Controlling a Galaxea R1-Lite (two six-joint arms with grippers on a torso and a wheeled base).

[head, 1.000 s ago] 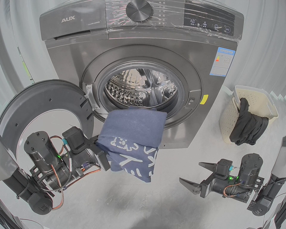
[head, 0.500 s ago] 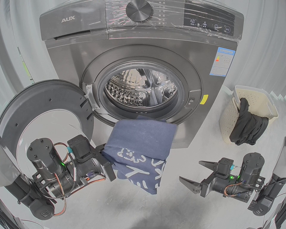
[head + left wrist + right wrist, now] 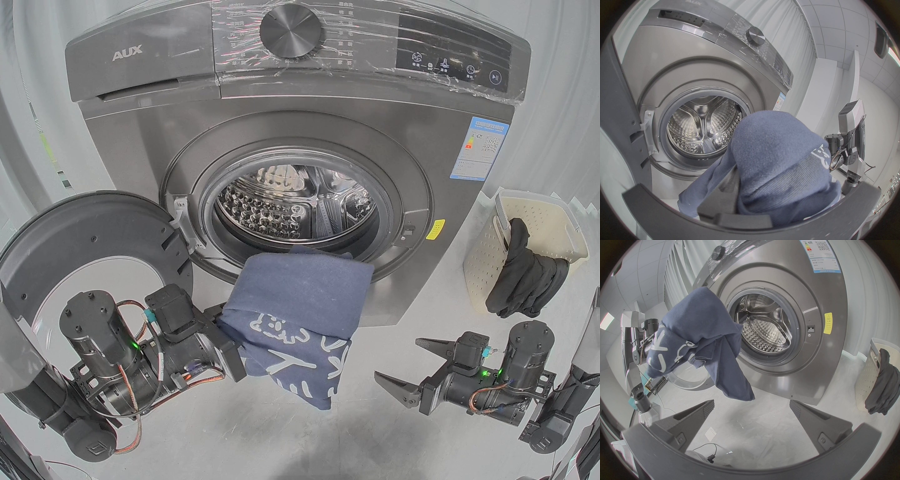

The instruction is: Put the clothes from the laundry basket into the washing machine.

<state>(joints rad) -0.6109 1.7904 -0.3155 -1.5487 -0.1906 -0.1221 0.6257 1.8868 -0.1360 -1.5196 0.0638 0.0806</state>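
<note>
Navy garment (image 3: 300,312) pinched in left jaws, hanging before washing machine (image 3: 156,137) opening, right jaws spread

L gripper (image 3: 232,355) low, clamped on shirt (image 3: 300,312), aimed inward | R gripper (image 3: 397,360) low, level, jaws spread wide, aimed inward toward shirt

floor (image 3: 250,437) – grey | washing machine (image 3: 137,137) on it | laundry basket (image 3: 478,262) beside, R
</note>
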